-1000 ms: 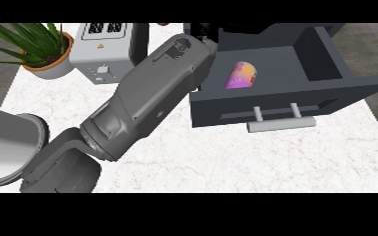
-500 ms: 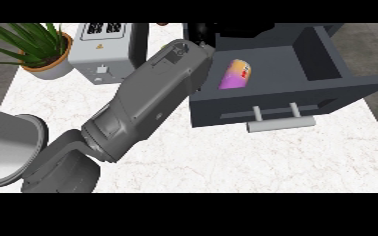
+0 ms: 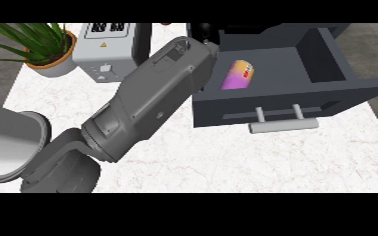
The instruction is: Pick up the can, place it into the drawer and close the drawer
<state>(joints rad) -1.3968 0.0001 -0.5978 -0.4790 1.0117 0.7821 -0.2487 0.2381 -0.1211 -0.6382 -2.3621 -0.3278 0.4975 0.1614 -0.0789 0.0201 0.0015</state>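
Well, the can [image 3: 238, 75] already lies on its side on the floor of the open drawer [image 3: 325, 60], toward the left wall. Its long axis runs roughly front to back with a slight lean to the right. Only the left arm [image 3: 148, 105] shows, slanting up from the lower left, and the left hand [image 3: 202, 31] sits at the drawer's back left corner. The hand is mostly hidden behind its own wrist, so I cannot tell whether it is open or closed. The can is apart from it, to the right and nearer the front. What remains, I'd judge, is the closing. The handle [image 3: 284, 125] juts toward the robot (well apart from the hand), so the hand must come round to the front and push away.
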